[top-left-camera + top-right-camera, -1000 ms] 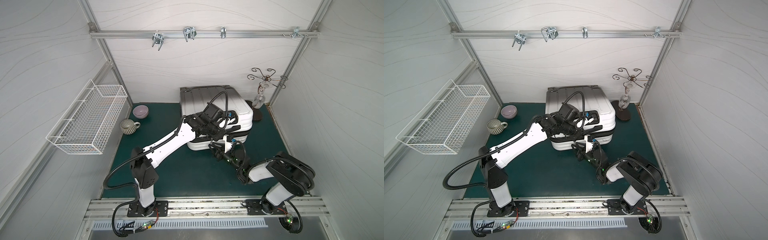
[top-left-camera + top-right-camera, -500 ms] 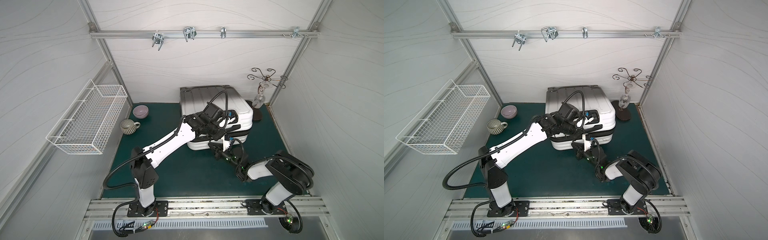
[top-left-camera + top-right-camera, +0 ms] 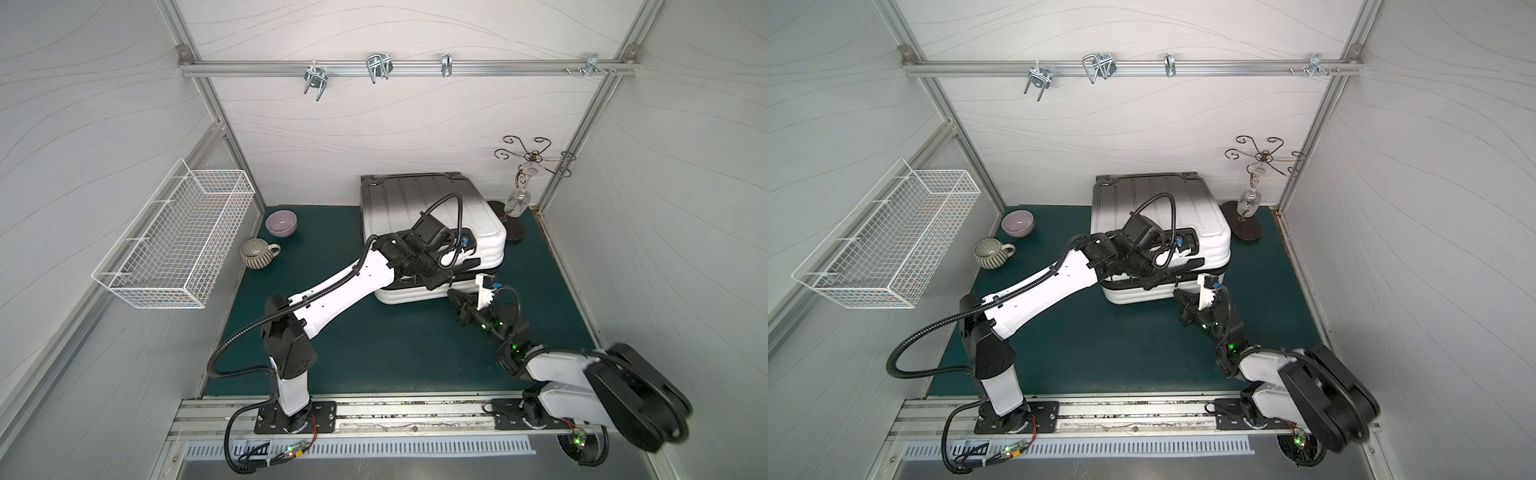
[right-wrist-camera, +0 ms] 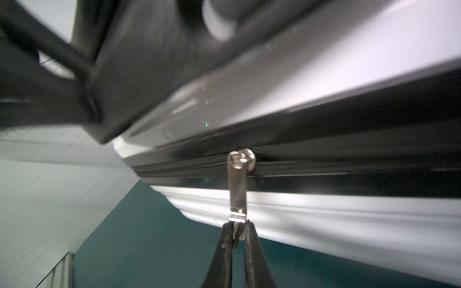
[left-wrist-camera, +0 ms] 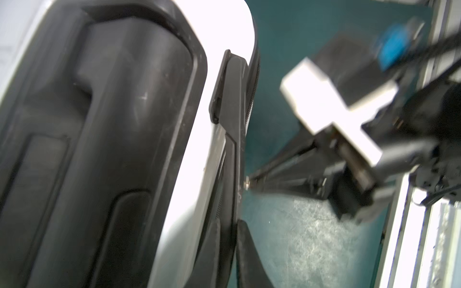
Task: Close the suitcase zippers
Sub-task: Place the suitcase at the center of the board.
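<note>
right gripper (image 4: 237, 230) clamped on the zipper pull (image 4: 238, 189) at the suitcase (image 3: 415, 199) rim; left gripper (image 5: 230, 240) closed on the side handle (image 5: 232, 104).

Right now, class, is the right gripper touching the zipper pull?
Touching. The right wrist view shows the right gripper closed on the tip of the silver zipper pull, no gap between them.

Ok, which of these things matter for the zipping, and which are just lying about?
In the job: suitcase, zipper track, metal zipper pull pinched by right gripper, side handle held by left gripper.
Lying about: purple bowl, ribbed mug, wire basket, glass stand.
</note>
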Controlling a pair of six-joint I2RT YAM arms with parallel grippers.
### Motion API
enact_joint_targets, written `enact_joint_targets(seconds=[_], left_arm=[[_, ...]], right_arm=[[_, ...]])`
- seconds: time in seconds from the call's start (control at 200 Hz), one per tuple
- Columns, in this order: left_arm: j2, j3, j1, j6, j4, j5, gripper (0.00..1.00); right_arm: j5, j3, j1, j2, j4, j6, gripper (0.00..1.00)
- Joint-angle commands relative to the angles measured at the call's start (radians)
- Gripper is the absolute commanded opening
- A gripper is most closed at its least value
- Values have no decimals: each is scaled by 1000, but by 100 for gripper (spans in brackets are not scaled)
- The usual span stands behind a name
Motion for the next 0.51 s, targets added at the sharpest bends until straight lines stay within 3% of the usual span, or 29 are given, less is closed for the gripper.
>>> enact_joint_targets(seconds=[0.0,0.115,0.215,0.27,0.37,0.445,0.5], left_arm=[[-113,-8,10,51,-12,-74,0],[-138,-48,20,54,-28,-88,0],[-176,-91,26,51,-37,-96,0],[-185,-101,28,44,-34,-92,0],[-166,-55,29,12,-43,-55,0],[-156,-15,27,-33,-33,-5,0],[-155,5,23,-61,-21,19,0]], right_arm=[[56,56,-114,-278,-419,-54,0],[-37,93,-281,-441,-661,-74,0],[-105,133,-343,-433,-754,-91,0],[-243,157,-340,-382,-726,-93,0],[-408,169,-204,-265,-609,-104,0],[-327,131,-36,-235,-495,-138,0],[-245,110,52,-210,-425,-142,10]])
